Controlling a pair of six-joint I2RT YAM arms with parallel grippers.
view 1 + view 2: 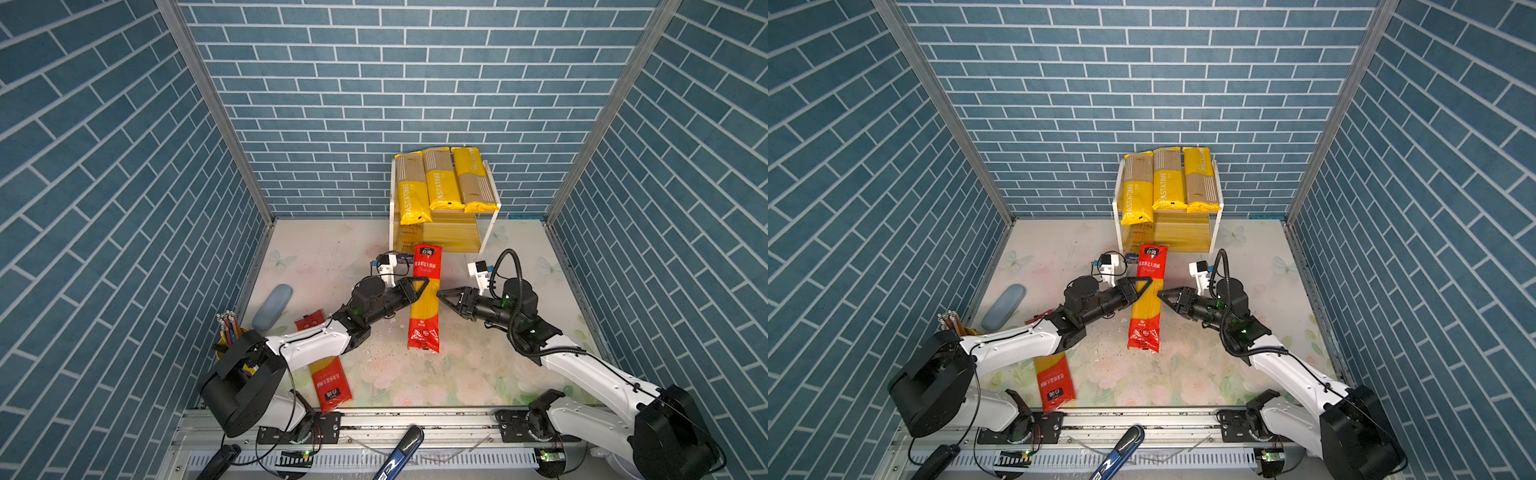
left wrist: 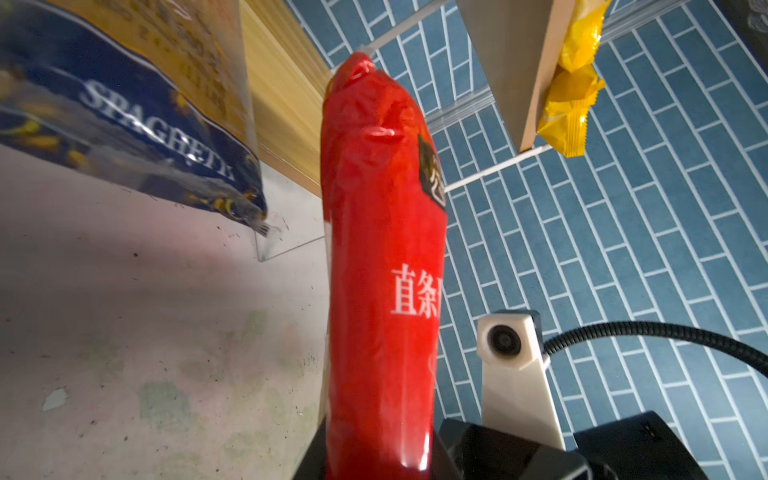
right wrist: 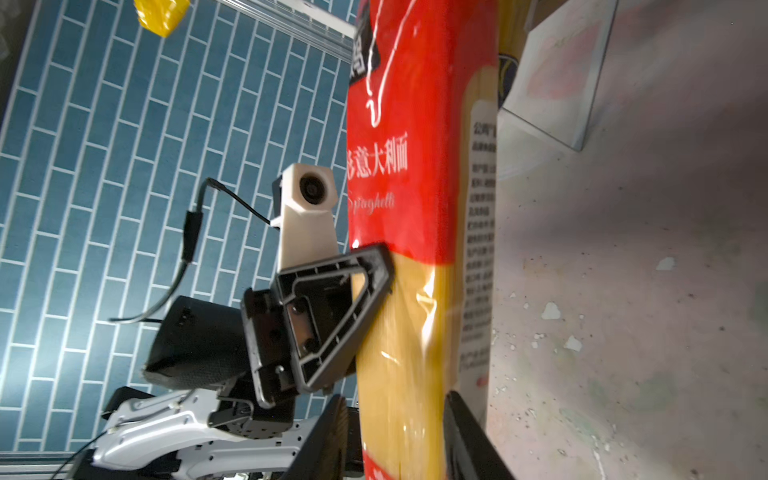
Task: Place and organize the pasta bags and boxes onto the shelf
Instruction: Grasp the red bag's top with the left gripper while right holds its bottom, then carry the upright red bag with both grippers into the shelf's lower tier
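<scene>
The left claw (image 1: 422,286) is pinched on the middle of the red-ended spaghetti pack (image 1: 426,324). Beyond that claw, the pack's far end lies near the front of the shelf (image 1: 391,216). Opposite, the right claw (image 1: 440,295) straddles the same pack; I cannot tell whether it presses.

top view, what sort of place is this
Probably a robot test cell dressed as a pantry corner: printed blue brick walls, two robot arms on a metal rail, and a small shelf of yellow pasta packs.
</scene>
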